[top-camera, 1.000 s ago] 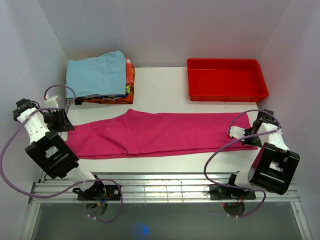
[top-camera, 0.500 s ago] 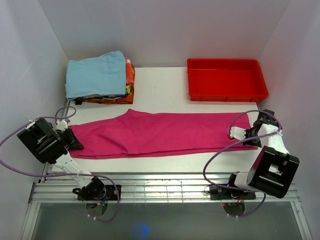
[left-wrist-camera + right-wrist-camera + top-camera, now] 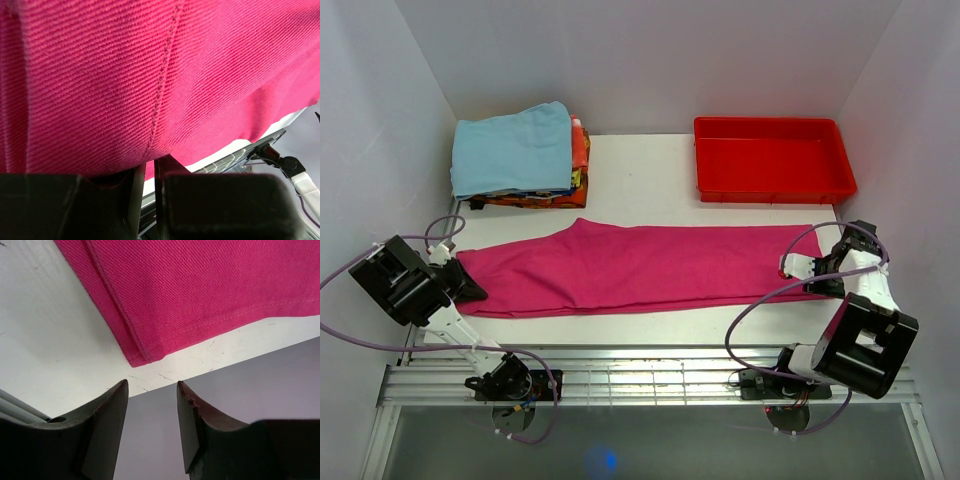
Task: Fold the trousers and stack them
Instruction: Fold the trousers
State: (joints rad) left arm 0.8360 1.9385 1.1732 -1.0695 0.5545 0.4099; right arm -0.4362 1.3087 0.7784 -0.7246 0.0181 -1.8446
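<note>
Trousers (image 3: 640,268) lying flat on the table (image 3: 650,190), stretched left to right across its near half, close to the front edge. Left gripper (image 3: 468,285) sitting low at their left end. In its wrist view pink twill is filling nearly the whole frame and draping over the black fingertips (image 3: 70,205); jaws standing narrow, not yet pinching the cloth between them. Right gripper (image 3: 802,270) sitting at the right end, jaws gaping fairly wide and gripping nothing. Hemmed corner (image 3: 142,355) of the cloth is lying on the table just ahead of its fingers, not touching them. Red tray (image 3: 775,190) sitting at the far right, well apart from the cloth. Stack (image 3: 515,150) of folded clothes, light blue piece on top, sitting at the far left, near the left half of the pink cloth.
</note>
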